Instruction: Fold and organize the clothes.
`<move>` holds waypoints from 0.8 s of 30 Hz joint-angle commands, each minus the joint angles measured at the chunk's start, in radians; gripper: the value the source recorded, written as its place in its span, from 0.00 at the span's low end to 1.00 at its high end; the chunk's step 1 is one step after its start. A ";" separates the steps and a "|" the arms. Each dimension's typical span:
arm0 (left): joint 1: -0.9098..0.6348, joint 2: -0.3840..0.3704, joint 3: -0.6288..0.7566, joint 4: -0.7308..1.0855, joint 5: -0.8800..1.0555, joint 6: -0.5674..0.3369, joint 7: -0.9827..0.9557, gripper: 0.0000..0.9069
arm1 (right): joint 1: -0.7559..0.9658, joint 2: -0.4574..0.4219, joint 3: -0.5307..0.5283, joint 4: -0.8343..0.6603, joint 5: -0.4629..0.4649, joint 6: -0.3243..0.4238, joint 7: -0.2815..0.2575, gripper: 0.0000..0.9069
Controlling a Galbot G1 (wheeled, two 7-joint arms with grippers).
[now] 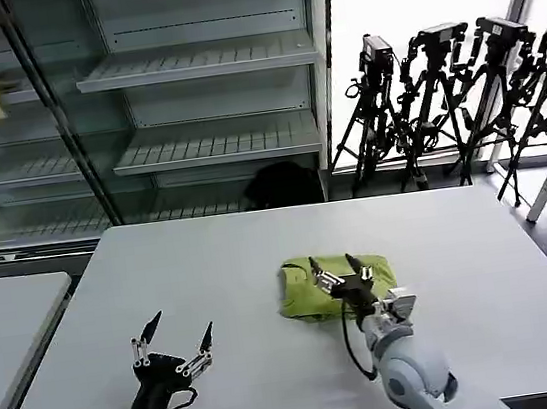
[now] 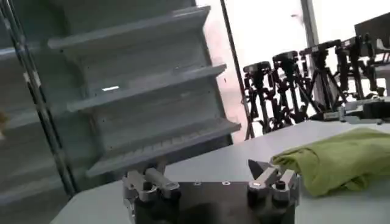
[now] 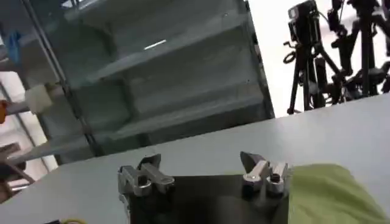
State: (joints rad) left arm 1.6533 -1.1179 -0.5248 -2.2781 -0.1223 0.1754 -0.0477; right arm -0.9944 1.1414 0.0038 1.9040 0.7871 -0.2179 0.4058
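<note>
No text, label, brand, number or sign can be read in any view. The green T-shirt [image 1: 336,283] is plain, with no print. The shelves [image 1: 199,63] and the tripods [image 1: 460,89] behind the table [image 1: 460,240] may carry small markings, but nothing on them is legible.

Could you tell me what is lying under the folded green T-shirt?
The T-shirt rests directly on the white table. The right tool, open, hovers over its near edge. Anything beneath the fabric is covered.
</note>
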 commanded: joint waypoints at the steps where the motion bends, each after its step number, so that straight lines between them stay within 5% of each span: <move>1: 0.001 0.003 0.000 0.003 0.002 0.000 0.001 1.00 | 0.045 0.085 -0.115 -0.027 0.070 -0.101 0.119 1.00; 11: 0.006 0.003 -0.001 0.000 0.005 0.001 0.001 1.00 | 0.019 0.042 -0.113 0.035 0.071 -0.350 0.281 1.00; 24: 0.015 0.004 -0.011 -0.015 0.005 0.001 0.001 1.00 | 0.046 0.045 -0.107 -0.005 0.011 -0.354 0.241 1.00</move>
State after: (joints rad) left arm 1.6673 -1.1142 -0.5343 -2.2902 -0.1173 0.1755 -0.0468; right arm -0.9593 1.1809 -0.0915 1.9113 0.8294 -0.5055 0.6220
